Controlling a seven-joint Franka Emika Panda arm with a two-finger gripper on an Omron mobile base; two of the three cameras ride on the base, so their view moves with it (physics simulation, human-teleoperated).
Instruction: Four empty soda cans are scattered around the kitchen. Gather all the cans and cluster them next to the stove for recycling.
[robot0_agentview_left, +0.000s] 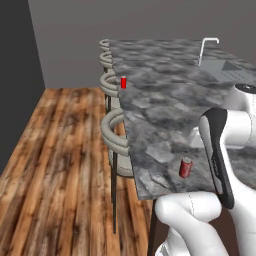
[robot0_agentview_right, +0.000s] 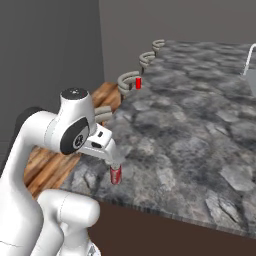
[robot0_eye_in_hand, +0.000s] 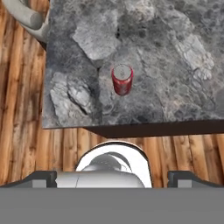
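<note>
A red soda can (robot0_agentview_left: 185, 167) with a silver top stands upright near the front corner of the grey stone counter (robot0_agentview_left: 160, 110); it also shows in the right base view (robot0_agentview_right: 115, 175) and in the hand view (robot0_eye_in_hand: 122, 79). A second soda can (robot0_agentview_left: 123, 82) (robot0_agentview_right: 138, 83) stands far back at the counter's left edge. My gripper (robot0_agentview_right: 113, 159) hangs high up and still short of the near can, pointing down. It is open (robot0_eye_in_hand: 112, 177), its dark fingertips (robot0_eye_in_hand: 43, 177) wide apart with nothing between them. The stove is out of view.
Several round-backed stools (robot0_agentview_left: 114, 131) line the counter's left side over the wooden floor (robot0_agentview_left: 60, 165). A sink (robot0_agentview_left: 230, 70) with a white faucet (robot0_agentview_left: 207, 46) lies at the far right. The counter's front edge (robot0_eye_in_hand: 131, 127) runs just beyond the near can.
</note>
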